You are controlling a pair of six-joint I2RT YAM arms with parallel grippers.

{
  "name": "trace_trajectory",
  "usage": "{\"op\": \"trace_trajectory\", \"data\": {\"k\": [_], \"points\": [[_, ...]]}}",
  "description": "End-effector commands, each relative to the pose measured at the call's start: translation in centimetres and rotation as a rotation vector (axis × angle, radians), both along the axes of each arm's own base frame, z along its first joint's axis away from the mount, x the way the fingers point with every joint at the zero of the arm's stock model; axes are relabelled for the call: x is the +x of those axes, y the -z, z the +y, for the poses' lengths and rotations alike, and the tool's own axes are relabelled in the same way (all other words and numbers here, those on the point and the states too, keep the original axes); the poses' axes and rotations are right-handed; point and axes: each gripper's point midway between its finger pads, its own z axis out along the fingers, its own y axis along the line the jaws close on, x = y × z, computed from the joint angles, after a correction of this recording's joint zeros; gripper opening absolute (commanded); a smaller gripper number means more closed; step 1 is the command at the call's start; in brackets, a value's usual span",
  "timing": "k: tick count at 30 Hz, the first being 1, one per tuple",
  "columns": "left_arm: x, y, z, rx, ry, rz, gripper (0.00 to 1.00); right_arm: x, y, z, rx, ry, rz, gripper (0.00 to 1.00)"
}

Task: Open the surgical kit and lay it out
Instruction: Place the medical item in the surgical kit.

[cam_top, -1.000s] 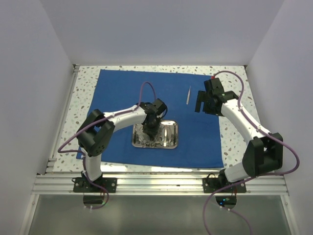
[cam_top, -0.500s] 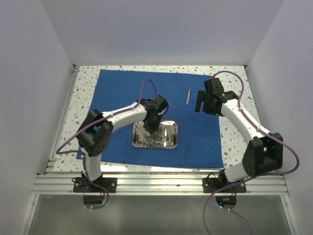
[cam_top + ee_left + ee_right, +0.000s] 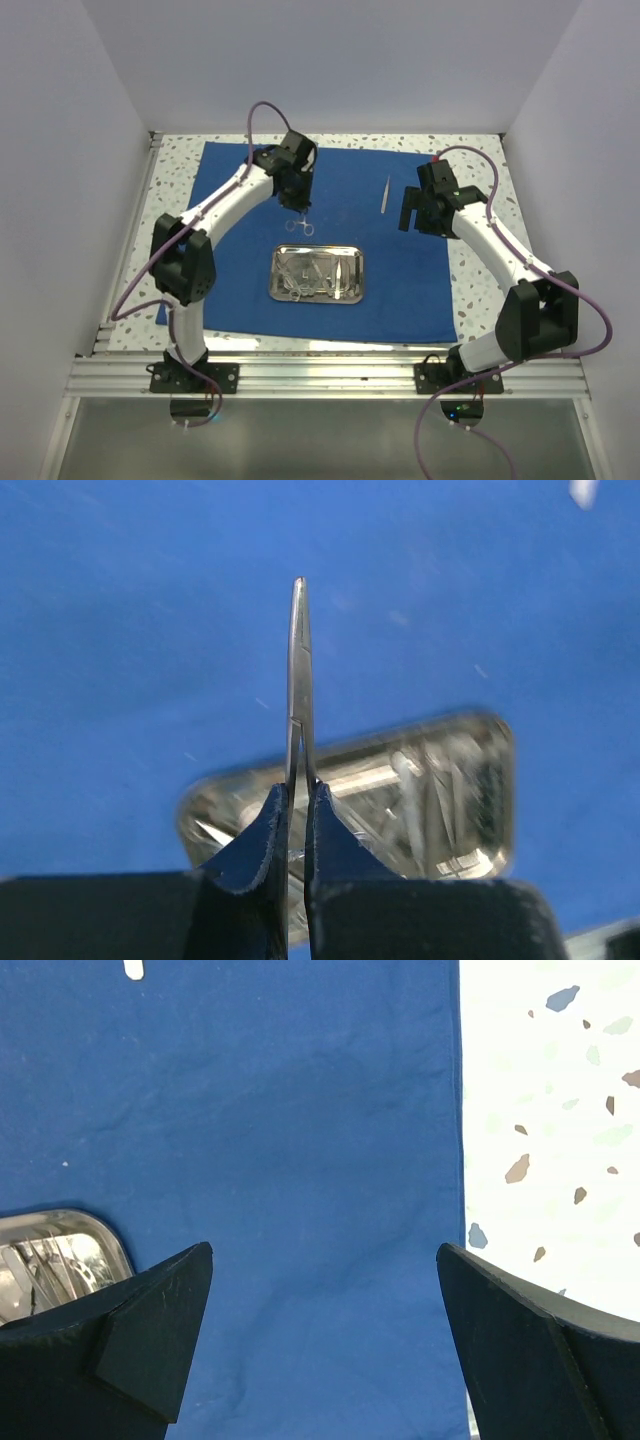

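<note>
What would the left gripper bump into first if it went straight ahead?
Likely the blue cloth. The thin metal instrument pinched in the left gripper would touch first. Depth is unclear.

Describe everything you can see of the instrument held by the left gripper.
The instrument is thin, shiny steel, with two finger rings showing in the top view. The wrist view catches it edge-on, a sliver narrowing to a point. The left gripper pinches it between dark fingers, over the blue cloth, farther back than the tray. It does not touch the cloth.
</note>
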Motion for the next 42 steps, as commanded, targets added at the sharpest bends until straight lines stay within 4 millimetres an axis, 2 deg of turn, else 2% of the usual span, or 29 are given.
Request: {"op": "trace_trajectory", "data": {"k": [1,2,5,6,7,8,11,16,20,22,23,24,25,26,27,28,30,32,33,34,36,37,38,39,40,41,42], "points": [[5.4,0.4,3.4,0.059,-0.057,-0.062,0.00,-0.2,-2.3,0.1,0.025,0.006,-0.046,0.98],[7.1,0.4,4.9,0.080,-0.077,-0.088,0.00,-0.3,-2.2,0.2,0.030,0.005,-0.041,0.99],[11.6,1.5,7.3,0.151,-0.102,-0.144,0.00,-0.7,-2.2,0.6,0.062,-0.001,-0.034,0.98],[13.2,0.5,7.6,0.154,-0.109,-0.184,0.00,-1.0,-1.9,1.0,0.079,-0.010,-0.022,0.98],[14.2,2.7,8.3,0.195,-0.120,-0.162,0.00,-1.2,-1.9,1.2,0.093,-0.015,-0.021,0.98],[15.2,2.8,9.6,0.206,-0.142,-0.173,0.00,-1.1,-1.8,1.5,0.108,-0.019,-0.023,0.98],[16.8,4.6,12.4,0.233,-0.208,-0.164,0.00,-1.3,-2.1,3.0,0.185,-0.065,-0.040,0.98],[17.9,7.4,14.5,0.273,-0.222,-0.182,0.00,-1.7,-3.0,5.0,0.252,-0.131,-0.068,0.99],[19.4,7.7,16.3,0.326,-0.253,-0.219,0.00,-1.8,-3.0,6.3,0.255,-0.166,-0.052,0.98],[20.0,7.8,16.6,0.345,-0.266,-0.227,0.21,-1.5,-3.0,6.8,0.253,-0.178,-0.047,0.99],[19.7,7.9,16.8,0.351,-0.262,-0.211,0.38,-1.5,-2.9,7.3,0.251,-0.190,-0.041,0.98],[19.9,7.5,16.8,0.350,-0.268,-0.214,0.80,-1.3,-2.9,7.8,0.253,-0.202,-0.039,0.98],[19.6,7.4,16.9,0.354,-0.273,-0.208,0.99,-1.3,-2.9,8.3,0.256,-0.216,-0.039,0.98],[19.4,7.2,16.9,0.352,-0.278,-0.210,1.00,-1.2,-3.2,9.5,0.266,-0.248,-0.050,0.98],[18.5,7.9,17.2,0.362,-0.278,-0.185,1.00,-1.3,-3.2,10.4,0.278,-0.274,-0.052,0.98],[18.3,6.3,17.3,0.352,-0.290,-0.209,1.00,-1.3,-2.9,11.3,0.279,-0.292,-0.046,0.98],[17.6,5.5,17.3,0.338,-0.307,-0.214,1.00,-1.6,-3.1,13.9,0.294,-0.354,-0.057,0.98],[16.2,4.0,17.4,0.317,-0.329,-0.212,1.00,-1.9,-2.1,15.9,0.303,-0.375,-0.029,0.95],[15.4,4.2,17.4,0.315,-0.331,-0.194,1.00,-2.1,-1.6,16.4,0.304,-0.379,-0.017,0.92],[14.9,2.7,17.1,0.283,-0.332,-0.209,1.00,-2.1,-1.3,16.8,0.308,-0.380,-0.012,0.91],[13.3,2.7,16.7,0.263,-0.323,-0.180,1.00,-2.4,0.0,18.2,0.310,-0.395,0.015,0.88],[12.7,1.3,16.4,0.239,-0.320,-0.196,1.00,-2.6,0.3,18.8,0.310,-0.402,0.023,0.85],[12.0,1.0,16.1,0.233,-0.308,-0.192,1.00,-3.0,1.5,19.8,0.302,-0.420,0.051,0.84],[10.6,1.9,16.2,0.244,-0.299,-0.164,1.00,-3.1,1.8,20.5,0.299,-0.435,0.058,0.83],[10.0,0.4,16.0,0.227,-0.295,-0.191,1.00,-3.4,2.4,21.1,0.296,-0.446,0.070,0.82],[9.4,0.2,15.8,0.223,-0.287,-0.195,1.00,-3.6,2.7,22.0,0.300,-0.458,0.076,0.82],[8.0,1.1,16.1,0.235,-0.281,-0.168,1.00,-3.8,3.8,22.4,0.291,-0.456,0.101,0.81]]}}
